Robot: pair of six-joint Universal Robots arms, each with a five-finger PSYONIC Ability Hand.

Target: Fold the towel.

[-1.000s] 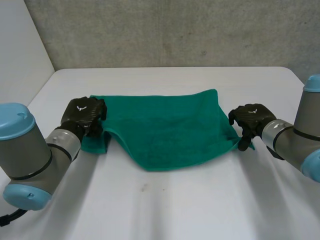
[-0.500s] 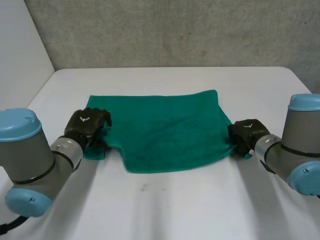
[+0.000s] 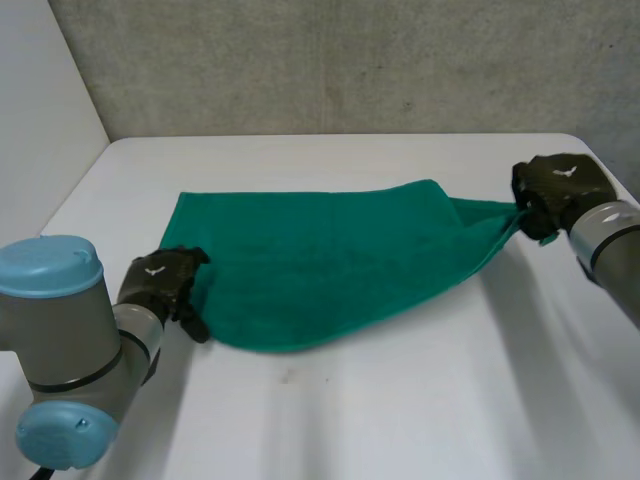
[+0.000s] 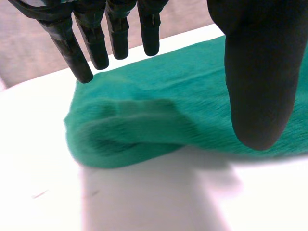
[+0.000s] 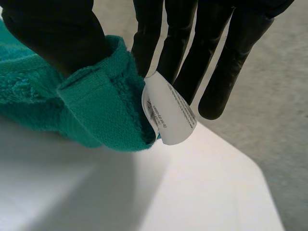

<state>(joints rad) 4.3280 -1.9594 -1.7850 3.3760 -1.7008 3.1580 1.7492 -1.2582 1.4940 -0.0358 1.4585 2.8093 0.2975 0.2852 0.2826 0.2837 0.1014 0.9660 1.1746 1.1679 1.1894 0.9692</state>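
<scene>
- Green terry towel (image 3: pixel 330 260) lies spread across the white surface (image 3: pixel 400 410). Its far edge is flat and straight, and its near edge curves round in a soft bulge.
- My right hand (image 3: pixel 556 186) is at the far right of the surface, clamped on the towel's right corner.
- In the right wrist view, my thumb (image 5: pixel 53 33) presses that hemmed corner (image 5: pixel 91 108) against my fingers (image 5: pixel 163 43).
- A white care label (image 5: pixel 171 113) sticks out of the corner just beside my fingertips. Its print is too small to read.
- The pinched corner hangs clear of the surface. From it the cloth runs back as a taut, narrowing point into the main body of the towel.
- My left hand (image 3: pixel 158 283) is at the towel's near left, right beside its edge.
- The left hand is apart and holds nothing. In the left wrist view its fingers (image 4: pixel 79 53) are straight and the thumb (image 4: pixel 257 72) stands well away from them.
- The towel (image 4: pixel 159 115) lies below that hand, between fingers and thumb. I cannot tell whether any fingertip touches the cloth.
- Under the left hand the towel's near left part is doubled over in a rounded roll, with bare surface just in front of it.
- My left arm (image 3: pixel 60 330), grey with a light-blue cap, comes in at the near left.
- A rough grey wall (image 3: pixel 350 60) stands behind the surface.
</scene>
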